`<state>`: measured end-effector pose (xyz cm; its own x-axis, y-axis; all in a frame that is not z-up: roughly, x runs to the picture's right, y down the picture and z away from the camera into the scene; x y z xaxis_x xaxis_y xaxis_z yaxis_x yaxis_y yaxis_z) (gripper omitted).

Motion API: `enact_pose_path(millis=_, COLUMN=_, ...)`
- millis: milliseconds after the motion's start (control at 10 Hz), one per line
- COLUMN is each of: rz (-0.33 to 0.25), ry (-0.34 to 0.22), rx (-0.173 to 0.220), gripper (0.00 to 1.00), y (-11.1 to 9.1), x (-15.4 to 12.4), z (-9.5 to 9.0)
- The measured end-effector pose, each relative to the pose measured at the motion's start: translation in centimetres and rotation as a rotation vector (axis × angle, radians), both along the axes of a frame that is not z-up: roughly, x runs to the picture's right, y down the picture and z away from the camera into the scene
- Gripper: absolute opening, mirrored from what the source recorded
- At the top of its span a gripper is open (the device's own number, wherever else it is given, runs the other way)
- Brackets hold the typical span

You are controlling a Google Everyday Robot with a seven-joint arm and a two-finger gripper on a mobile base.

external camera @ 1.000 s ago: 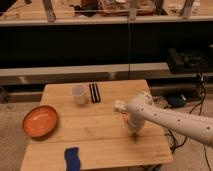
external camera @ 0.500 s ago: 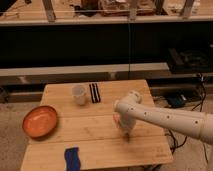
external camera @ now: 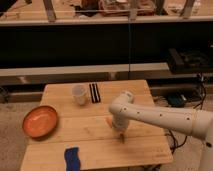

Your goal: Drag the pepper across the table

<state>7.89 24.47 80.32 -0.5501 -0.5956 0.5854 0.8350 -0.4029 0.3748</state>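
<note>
Drag step likely underway: gripper [external camera: 121,134] down at the worktop [external camera: 60,95] just beside the pepper [external camera: 108,121], its hold can't be told; next needs a low, steady slide.

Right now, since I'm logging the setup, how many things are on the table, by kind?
Orange plate: 1
White cup: 1
Black sticks: 2
Blue sponge: 1
Pepper: 1, partly hidden by the arm
Total: 6
Not counted: the gripper, down at the table right beside the pepper.
</note>
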Motion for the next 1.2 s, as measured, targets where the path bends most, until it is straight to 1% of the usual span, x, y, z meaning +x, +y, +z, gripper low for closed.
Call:
enact_pose_path(millis=300, rz=-0.058, ry=-0.043, rx=-0.003, gripper=0.00, y=0.1, x=-2.8, z=-0.3)
enact_pose_path(millis=800, rz=-0.137, ry=-0.111, rx=0.000, gripper=0.00, y=0.2, x=-6.1, z=-1.1)
enact_pose_path(millis=1200, rz=-0.188, ry=-0.136, rx=-0.019, gripper=0.00, y=1.3, x=-8.4, z=-0.9)
